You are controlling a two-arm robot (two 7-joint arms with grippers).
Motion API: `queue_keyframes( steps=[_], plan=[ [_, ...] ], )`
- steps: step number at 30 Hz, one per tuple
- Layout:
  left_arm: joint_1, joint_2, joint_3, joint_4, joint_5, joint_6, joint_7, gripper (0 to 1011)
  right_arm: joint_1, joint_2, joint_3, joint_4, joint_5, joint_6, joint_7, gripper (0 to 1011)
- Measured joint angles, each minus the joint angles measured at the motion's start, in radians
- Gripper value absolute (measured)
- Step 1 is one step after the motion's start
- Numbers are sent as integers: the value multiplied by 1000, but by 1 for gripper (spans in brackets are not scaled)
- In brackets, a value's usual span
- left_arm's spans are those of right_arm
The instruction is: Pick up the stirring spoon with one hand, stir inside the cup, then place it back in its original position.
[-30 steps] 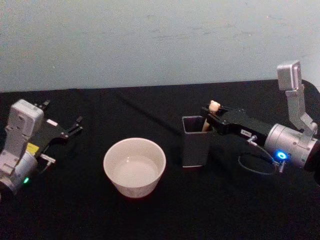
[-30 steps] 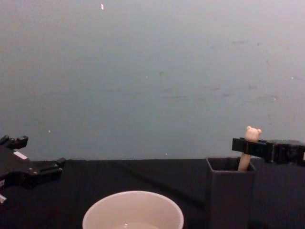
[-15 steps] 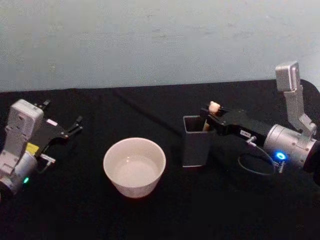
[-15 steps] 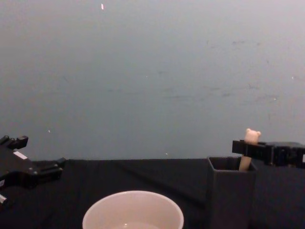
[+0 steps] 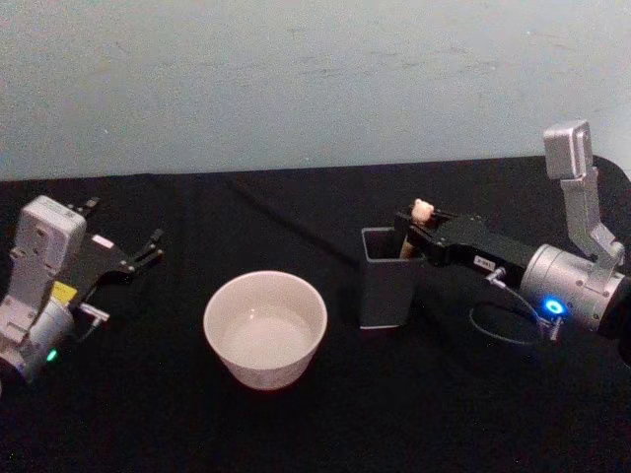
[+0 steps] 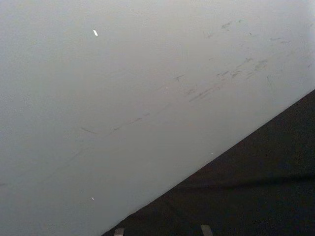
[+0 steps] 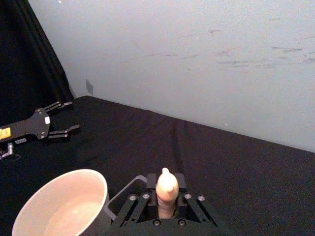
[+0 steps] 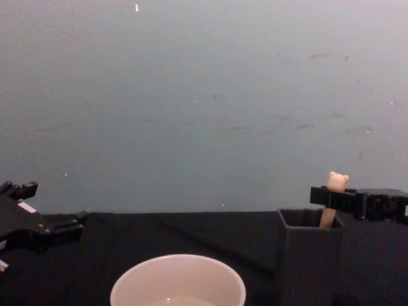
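Observation:
The stirring spoon (image 5: 422,209) stands in the dark grey square holder (image 5: 385,291), with its bear head and beige handle (image 8: 336,182) poking above the rim; its bowl is hidden inside. My right gripper (image 5: 412,225) reaches in from the right and is shut on the handle just below the bear head (image 7: 167,184). The cream cup (image 5: 262,371) sits left of the holder (image 8: 309,261), apart from it, with a pale inside. My left gripper (image 5: 148,248) rests open at the far left of the table.
A black cloth covers the table, and a pale grey-blue wall stands behind it. A thin dark fold runs across the cloth behind the cup and holder. In the right wrist view the cup's rim (image 7: 101,184) lies close beside the holder's edge (image 7: 129,189).
My right gripper has sunk very slightly with the spoon, so the bear head sits a little lower over the holder. The left arm and the cup have not moved.

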Motion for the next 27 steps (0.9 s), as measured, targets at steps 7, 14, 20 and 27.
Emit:
queue_keyframes(
  steps=[7, 14, 20, 27],
  plan=[
    [0, 0, 0, 0, 0, 0, 0, 1001, 0, 0, 0, -1, 1, 0, 0, 445],
    [0, 0, 0, 0, 0, 0, 0, 1001, 0, 0, 0, -1, 1, -1, 1, 650],
    [0, 0, 0, 0, 0, 0, 0, 1001, 0, 0, 0, -1, 2, -1, 1, 840],
    [0, 0, 0, 0, 0, 0, 0, 1001, -2, -2, 6, -2, 0, -10, -1, 1003]
  ],
)
